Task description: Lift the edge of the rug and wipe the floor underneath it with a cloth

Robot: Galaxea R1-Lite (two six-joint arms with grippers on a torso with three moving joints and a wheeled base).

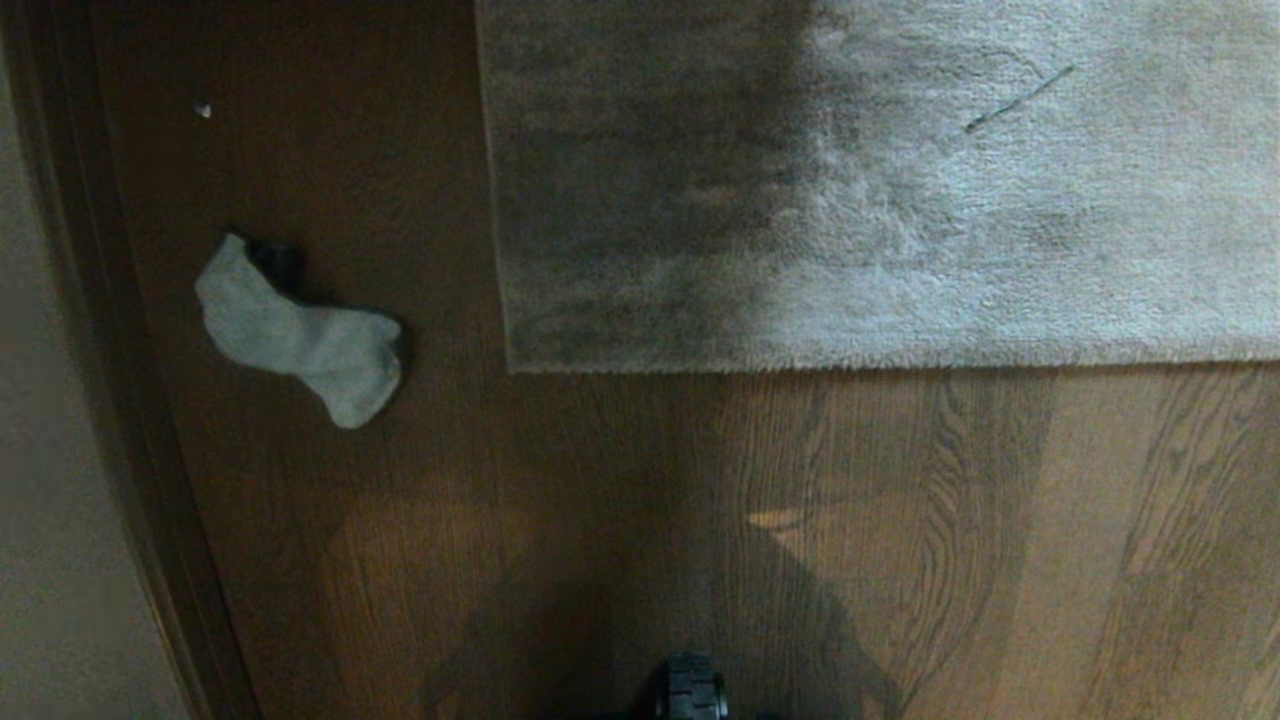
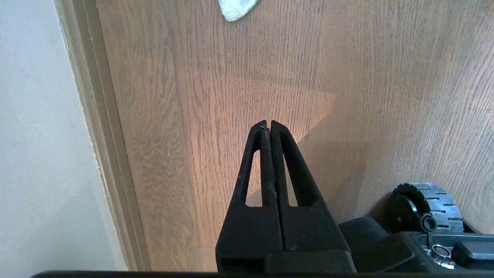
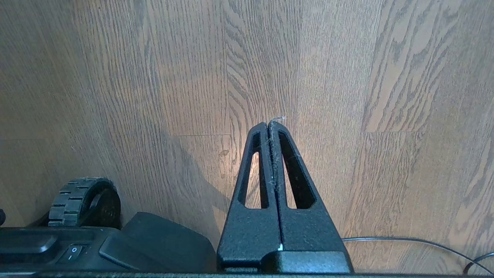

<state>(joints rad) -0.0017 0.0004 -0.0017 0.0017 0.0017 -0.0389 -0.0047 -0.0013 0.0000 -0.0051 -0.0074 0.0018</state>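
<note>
A large grey-beige rug lies flat over the far half of the head view; its rug edge [image 1: 890,362] runs straight across and ends in a square corner [image 1: 512,366]. Brown wood-grain floor [image 1: 620,520] fills the near half. A small pale grey cloth [image 1: 300,335] lies crumpled on the floor left of the rug corner, and its tip [image 2: 235,9] shows far ahead in the left wrist view. Neither arm shows in the head view. My left gripper [image 2: 268,124] hangs shut and empty above bare floor. My right gripper [image 3: 269,125] is shut too, with stray lint on its tips.
A dark skirting board [image 1: 110,400] and pale wall [image 1: 50,500] run along the left. The base's black wheel [image 1: 690,690] pokes in at the near edge, also seen as a wheel [image 2: 424,204] and a wheel [image 3: 83,200]. A thin cable [image 3: 417,243] lies on the floor at the right.
</note>
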